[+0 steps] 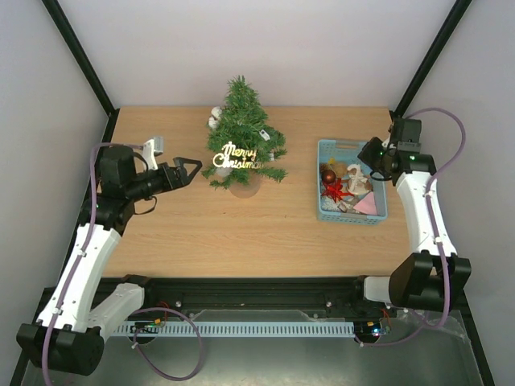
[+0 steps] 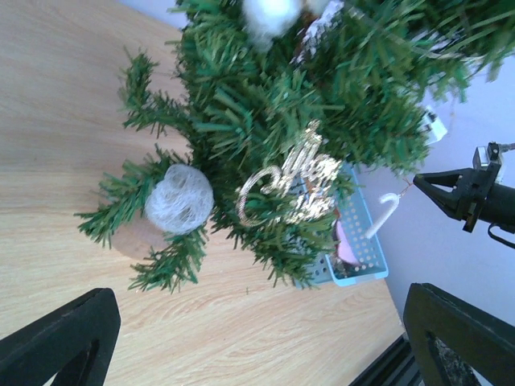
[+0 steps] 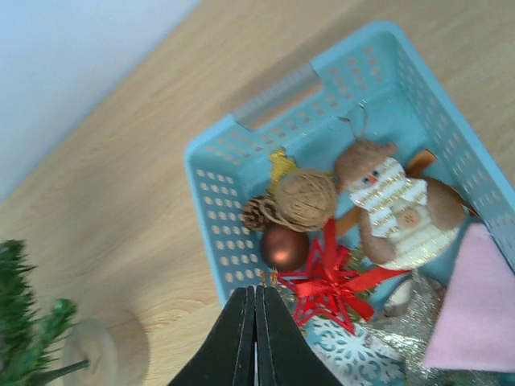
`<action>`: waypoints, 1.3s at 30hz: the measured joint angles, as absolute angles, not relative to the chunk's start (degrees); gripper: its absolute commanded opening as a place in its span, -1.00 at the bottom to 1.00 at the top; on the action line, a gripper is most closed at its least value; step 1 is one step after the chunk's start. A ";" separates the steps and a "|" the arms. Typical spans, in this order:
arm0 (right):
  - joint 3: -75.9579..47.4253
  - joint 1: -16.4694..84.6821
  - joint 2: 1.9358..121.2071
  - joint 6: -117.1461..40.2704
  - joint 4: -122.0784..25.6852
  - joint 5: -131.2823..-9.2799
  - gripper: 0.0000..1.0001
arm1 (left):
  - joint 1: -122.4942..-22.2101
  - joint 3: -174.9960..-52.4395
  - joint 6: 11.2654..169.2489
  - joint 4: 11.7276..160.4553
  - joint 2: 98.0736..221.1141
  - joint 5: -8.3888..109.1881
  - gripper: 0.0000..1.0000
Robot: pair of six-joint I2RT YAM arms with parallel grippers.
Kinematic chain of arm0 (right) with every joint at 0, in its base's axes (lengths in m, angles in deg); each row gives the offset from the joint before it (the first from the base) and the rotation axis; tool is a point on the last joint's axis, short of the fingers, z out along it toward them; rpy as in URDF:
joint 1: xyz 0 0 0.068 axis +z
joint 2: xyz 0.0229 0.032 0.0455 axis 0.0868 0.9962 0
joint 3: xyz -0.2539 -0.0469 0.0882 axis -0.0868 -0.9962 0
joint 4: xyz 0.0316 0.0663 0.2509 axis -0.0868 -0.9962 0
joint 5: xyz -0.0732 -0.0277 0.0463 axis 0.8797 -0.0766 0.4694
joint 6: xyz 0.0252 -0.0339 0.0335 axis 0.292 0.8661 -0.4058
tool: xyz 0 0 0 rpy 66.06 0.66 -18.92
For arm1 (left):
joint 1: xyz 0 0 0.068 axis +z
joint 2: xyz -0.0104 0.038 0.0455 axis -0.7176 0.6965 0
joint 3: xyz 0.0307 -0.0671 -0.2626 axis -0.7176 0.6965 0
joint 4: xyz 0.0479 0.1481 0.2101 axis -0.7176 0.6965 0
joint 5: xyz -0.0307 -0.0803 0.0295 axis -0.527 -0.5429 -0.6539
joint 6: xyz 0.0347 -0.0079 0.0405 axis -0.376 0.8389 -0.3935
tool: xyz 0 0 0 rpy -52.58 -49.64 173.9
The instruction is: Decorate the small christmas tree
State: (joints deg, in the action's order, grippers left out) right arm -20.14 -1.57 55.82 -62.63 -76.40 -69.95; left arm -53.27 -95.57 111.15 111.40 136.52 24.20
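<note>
My left pincer [image 1: 191, 170] hangs spread wide near the left edge of the light wooden worktop [image 1: 241, 237]. By the right edge, above the light-blue perforated plastic basket [image 1: 321, 193], my right pincer [image 3: 256, 293] is pressed together, and a small white cane-shaped ornament [image 2: 386, 215] dangles by its thread from the tips. Farther back, the small christmas tree [image 1: 241, 133], bushy dark green on a round tan base, stands mid-worktop toward the far edge, carrying a gold "Merry Christmas" sign [image 1: 233, 154].

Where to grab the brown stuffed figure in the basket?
Likely its wire loop, from straight above. The figure lies flat on top in the blue basket, and the loop sticks out past its head with nothing over it.
</note>
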 measured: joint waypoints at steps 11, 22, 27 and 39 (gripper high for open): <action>-3.25 2.56 56.30 -61.21 -83.74 -76.14 -0.97 | -53.27 -101.34 112.52 111.27 135.67 25.10 0.99; 24.29 8.75 67.45 -61.69 -87.96 -85.25 -0.97 | -53.27 -103.20 112.63 111.75 135.72 27.48 0.98; 37.32 11.42 75.27 -63.98 -87.46 -89.49 -0.97 | -53.27 -103.20 112.76 111.75 135.76 27.48 0.99; 44.79 19.00 83.25 -72.31 -78.04 -96.09 -0.97 | -53.27 -103.17 112.72 112.31 135.67 27.63 0.98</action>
